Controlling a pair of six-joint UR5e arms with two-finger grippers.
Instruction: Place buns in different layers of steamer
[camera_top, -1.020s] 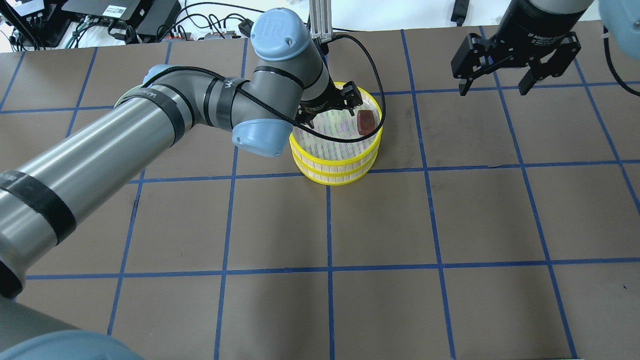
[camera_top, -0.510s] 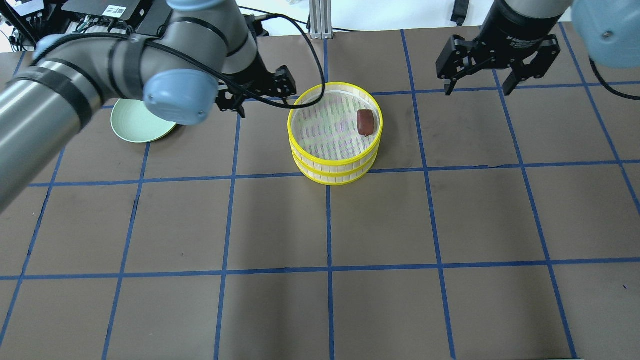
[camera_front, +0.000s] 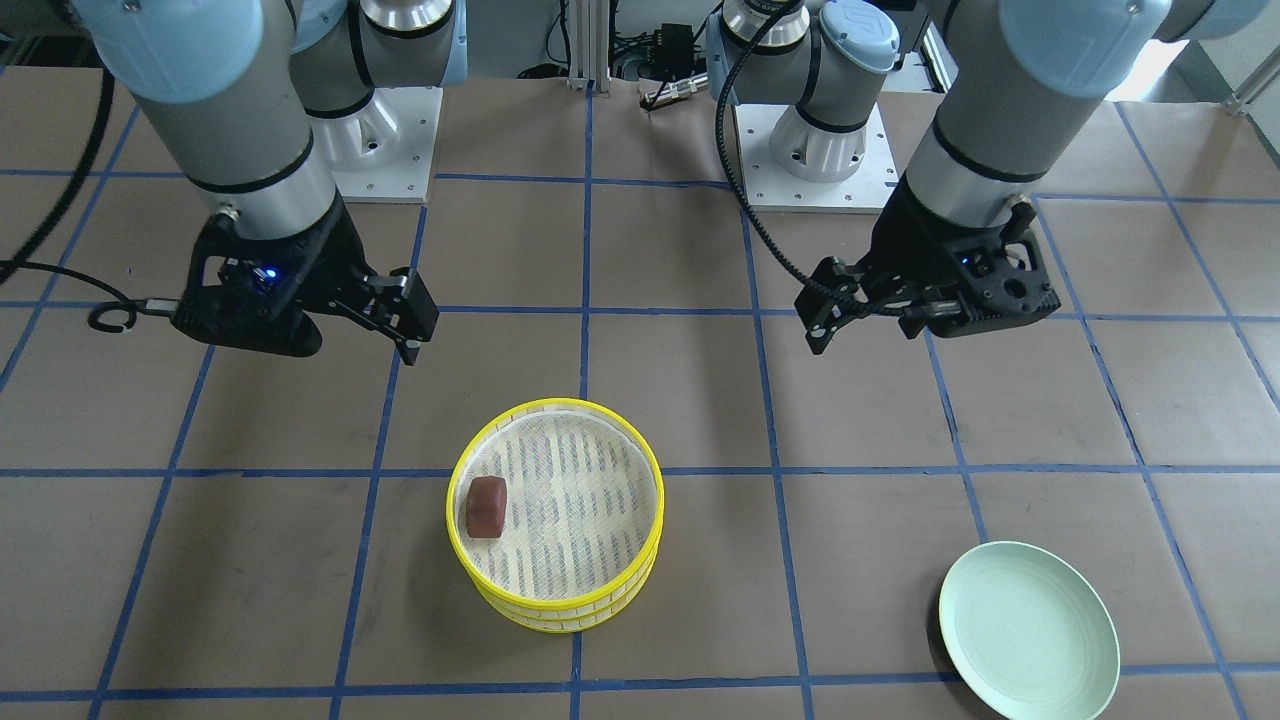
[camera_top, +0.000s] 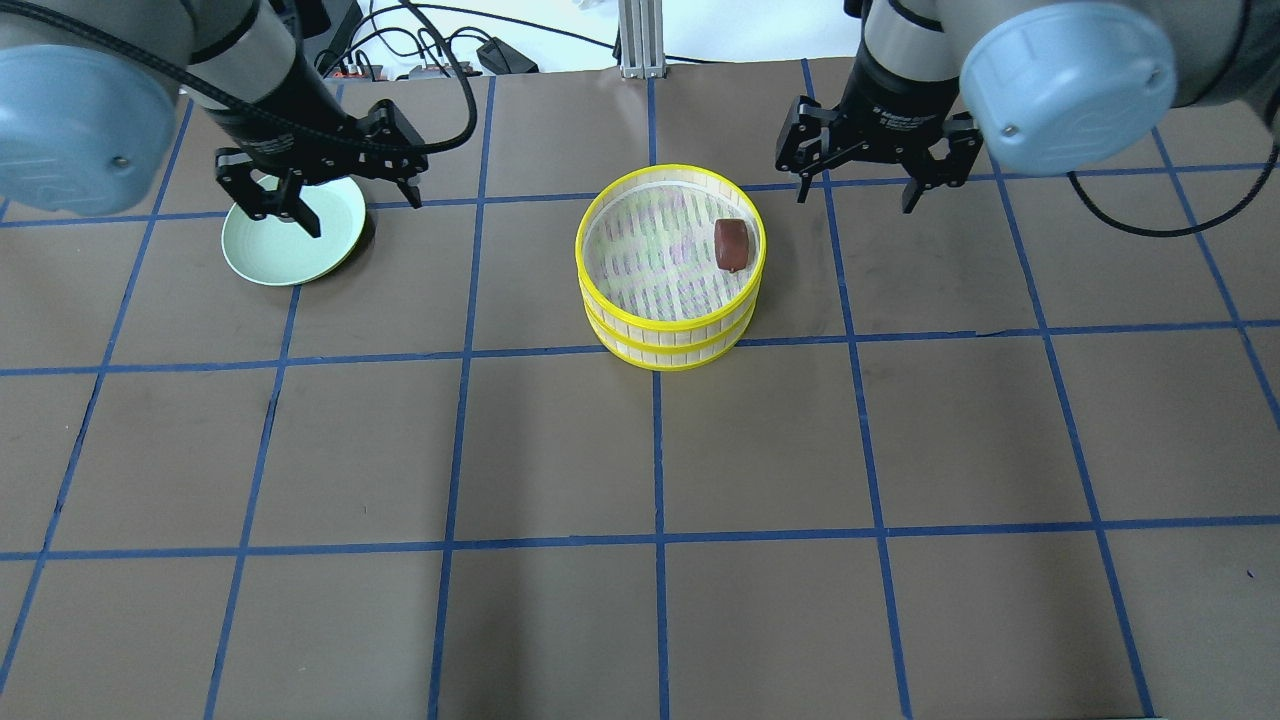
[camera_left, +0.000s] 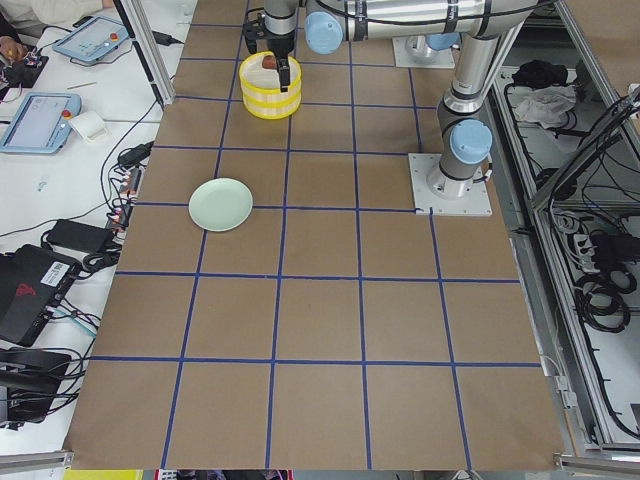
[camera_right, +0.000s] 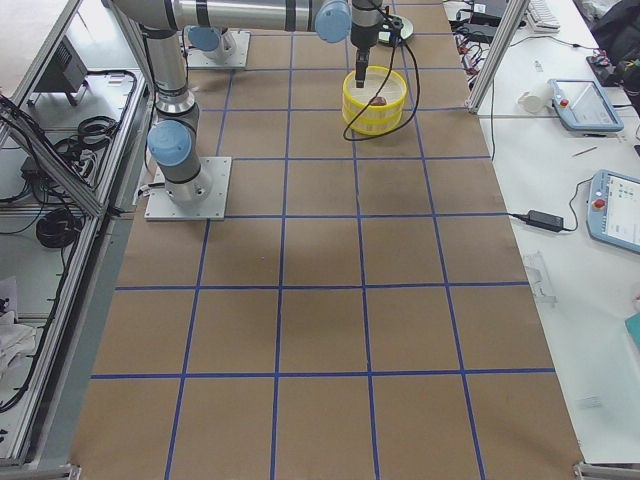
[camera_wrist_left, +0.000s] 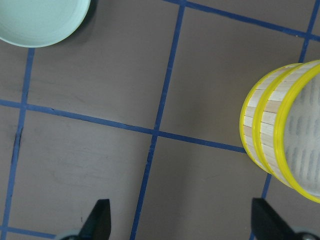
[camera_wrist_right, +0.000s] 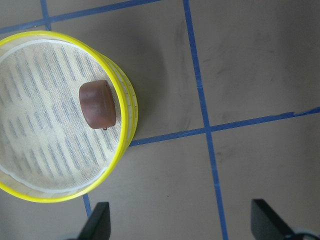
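Note:
The two steamer layers (camera_top: 668, 328) stand stacked at the table's middle back, with yellow rims and a mesh bottom. The dark reddish-brown bun (camera_top: 732, 245) lies in the top layer by its right rim; it also shows in the right wrist view (camera_wrist_right: 97, 104) and the front view (camera_front: 487, 506). The cream-white bun is hidden. My left gripper (camera_top: 335, 200) is open and empty, in front of the pale green plate (camera_top: 285, 250) and to its right. My right gripper (camera_top: 856, 190) is open and empty, just right of the steamer and in front of it. The left wrist view shows the steamer wall (camera_wrist_left: 265, 125).
The plate is empty and sits at the back left, also in the front view (camera_front: 1030, 630) and the left wrist view (camera_wrist_left: 40, 20). Brown table paper with a blue tape grid (camera_top: 655, 450) covers the table. Cables and electronics lie beyond the far edge (camera_top: 420, 50).
My left arm has drawn back from over the steamer to the left, and is now in front of the plate and to its right. My right gripper has moved left toward the steamer. The brown bun stays in the top layer.

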